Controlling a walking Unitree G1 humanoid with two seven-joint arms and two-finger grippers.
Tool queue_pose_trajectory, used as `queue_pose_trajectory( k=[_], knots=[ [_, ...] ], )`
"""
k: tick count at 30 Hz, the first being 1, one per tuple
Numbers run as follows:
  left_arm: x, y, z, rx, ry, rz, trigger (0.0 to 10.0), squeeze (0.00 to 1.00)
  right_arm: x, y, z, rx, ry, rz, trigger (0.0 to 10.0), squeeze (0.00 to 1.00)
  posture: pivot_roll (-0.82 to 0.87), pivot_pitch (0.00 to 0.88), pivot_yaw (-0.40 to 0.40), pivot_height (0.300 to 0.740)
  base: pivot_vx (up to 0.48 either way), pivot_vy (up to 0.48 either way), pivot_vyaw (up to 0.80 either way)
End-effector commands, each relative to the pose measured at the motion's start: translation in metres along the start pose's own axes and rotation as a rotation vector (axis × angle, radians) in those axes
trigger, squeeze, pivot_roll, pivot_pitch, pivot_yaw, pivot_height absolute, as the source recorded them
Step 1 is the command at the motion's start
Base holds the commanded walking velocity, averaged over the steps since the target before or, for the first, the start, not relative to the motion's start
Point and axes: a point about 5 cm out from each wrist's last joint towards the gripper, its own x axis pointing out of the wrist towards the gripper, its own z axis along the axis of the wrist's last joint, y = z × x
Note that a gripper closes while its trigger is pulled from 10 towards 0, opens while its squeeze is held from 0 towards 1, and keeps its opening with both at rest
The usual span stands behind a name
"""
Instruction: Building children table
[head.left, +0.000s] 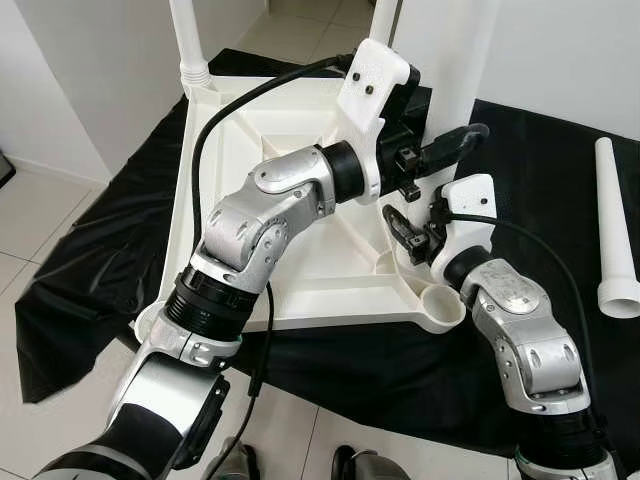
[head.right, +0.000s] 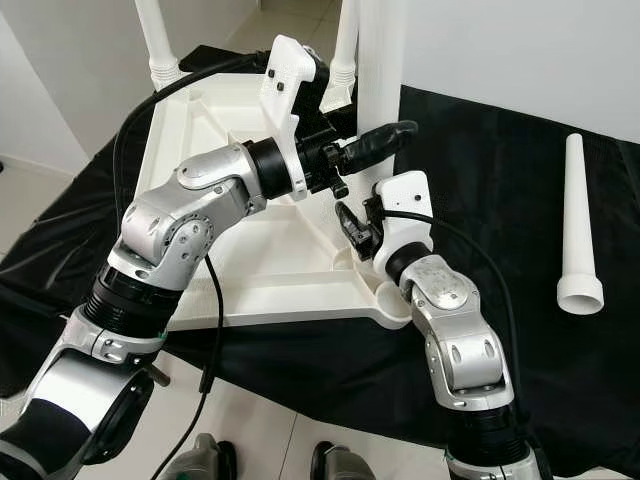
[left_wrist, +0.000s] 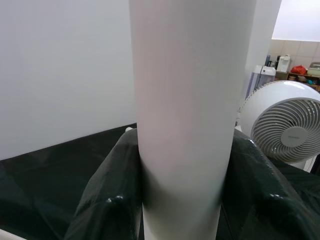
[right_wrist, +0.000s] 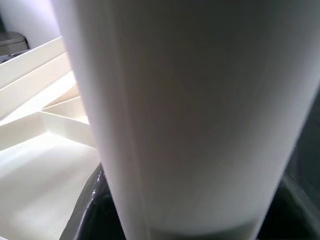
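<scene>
Right pincer (head.right: 352, 225): low on the white leg (head.right: 380, 70), pinching it steady.
Left pincer (head.right: 385, 140): higher up, pinching the same leg to keep it straight.
Tabletop (head.left: 300, 285): upside down on black cloth (head.left: 80, 270).
Spare leg (head.left: 615, 230): lying apart, waiting.

The tabletop (head.left: 300, 290) looks like moulded white plastic, smooth with a soft sheen, its ribs catching light. The upright leg (left_wrist: 185, 110) is the same white plastic, smooth and satin, almost matt up close. The loose leg (head.left: 616, 225) lying apart matches it. Beneath them the cloth (head.left: 90, 260) is black, thin and slightly glossy, creased like plastic sheeting. The floor (head.left: 40, 215) is pale tile, smooth and faintly reflective. The arms' shells look like brushed silver metal with black matt joints; the left gripper (head.left: 440, 150) has black fingers (left_wrist: 107, 200) with a glossy, rubbery surface, and the right gripper (head.left: 405, 230) sits in a white plastic housing. The fan (left_wrist: 285, 127) is white plastic.
</scene>
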Motion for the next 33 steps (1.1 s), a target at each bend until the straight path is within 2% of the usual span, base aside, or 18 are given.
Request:
queue_pose_trajectory(
  k=[1,2,7,10,18,19,21,22,25,26,27,33],
  knots=[
    [0.003,-0.011,0.006,0.014,-0.032,-0.111,10.0,0.0,-0.002,0.004,0.002,0.011,-0.007,0.012,0.0,0.0,0.01,0.135,-0.034,0.74,0.0,0.0,0.0],
    [0.003,-0.012,0.006,-0.012,-0.035,-0.112,10.0,1.0,-0.002,0.002,0.001,0.009,-0.005,-0.008,10.0,0.0,0.01,0.135,-0.033,0.74,0.0,0.0,0.0],
    [0.002,-0.012,0.006,-0.057,-0.047,-0.12,10.0,1.0,-0.001,-0.001,0.001,0.019,-0.001,-0.038,10.0,0.0,0.02,0.132,-0.028,0.74,0.0,0.0,0.0],
    [0.001,-0.012,0.011,-0.12,-0.079,-0.138,10.0,1.0,0.0,-0.003,0.0,0.053,-0.004,-0.069,10.0,0.0,0.02,0.13,-0.027,0.74,0.0,0.0,0.0],
    [-0.004,-0.007,0.01,-0.116,-0.064,-0.101,10.0,1.0,0.001,-0.013,0.002,0.089,-0.046,-0.175,10.0,0.0,0.02,0.125,-0.027,0.74,0.0,0.0,0.0],
    [-0.008,-0.004,0.009,-0.118,-0.061,-0.08,10.0,0.73,0.0,-0.019,0.003,0.096,-0.059,-0.221,10.0,0.0,0.02,0.124,-0.027,0.74,0.0,0.0,0.0],
    [-0.01,-0.003,0.008,-0.121,-0.06,-0.068,10.0,0.73,0.0,-0.022,0.004,0.1,-0.068,-0.252,10.0,0.0,0.02,0.124,-0.027,0.74,0.0,0.0,0.0],
    [-0.013,0.0,0.007,-0.13,-0.059,-0.049,10.0,0.0,-0.001,-0.026,0.003,0.112,-0.072,-0.284,10.0,0.0,0.02,0.122,-0.028,0.74,0.0,0.0,0.0],
    [-0.018,0.003,0.006,-0.135,-0.057,-0.022,10.0,0.0,-0.003,-0.03,0.002,0.13,-0.07,-0.321,10.0,0.0,0.03,0.122,-0.027,0.74,0.0,0.0,0.0],
    [-0.025,0.009,0.001,-0.152,-0.059,0.052,10.0,0.0,-0.004,-0.033,-0.002,0.129,-0.064,-0.354,10.0,0.0,0.03,0.126,-0.025,0.74,0.0,0.0,0.0],
    [-0.027,0.011,-0.001,-0.169,-0.061,0.081,10.0,0.0,-0.004,-0.033,-0.003,0.129,-0.06,-0.363,10.0,0.0,0.03,0.126,-0.025,0.74,0.0,0.0,0.0],
    [-0.034,0.009,-0.016,-0.192,-0.032,0.154,10.0,0.0,-0.004,-0.033,-0.005,0.122,-0.07,-0.371,10.0,0.0,0.03,0.134,-0.025,0.74,0.0,0.0,0.0]
  ],
)
